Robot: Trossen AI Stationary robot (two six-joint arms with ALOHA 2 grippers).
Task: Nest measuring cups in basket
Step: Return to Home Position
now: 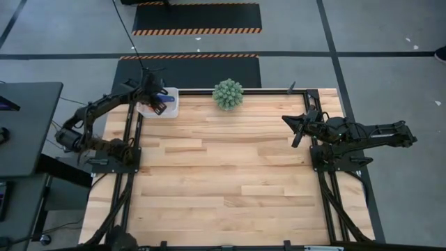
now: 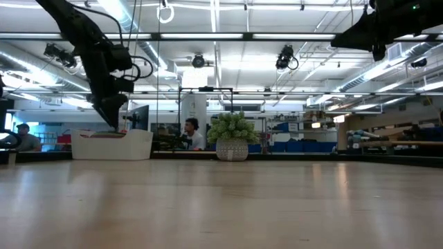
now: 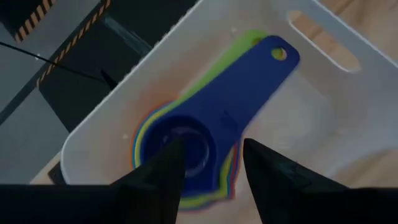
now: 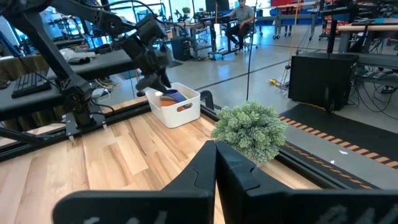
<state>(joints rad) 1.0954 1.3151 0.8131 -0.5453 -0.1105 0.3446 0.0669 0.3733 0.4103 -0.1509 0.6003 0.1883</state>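
Note:
The white basket sits at the table's far left corner. Inside it the measuring cups lie nested in one stack. The blue cup is on top, and green, yellow, red and orange rims show beneath its bowl. My left gripper hangs open just above the stack, one finger on each side of the blue bowl; I see no touch. In the low view it dips to the basket's rim. My right gripper waits shut above the table's right side, and it also appears shut in the right wrist view.
A green spiky ball-shaped plant in a pot stands at the far edge's middle, right of the basket. Bare wooden tabletop spreads across the middle and near side. People sit at desks in the room behind.

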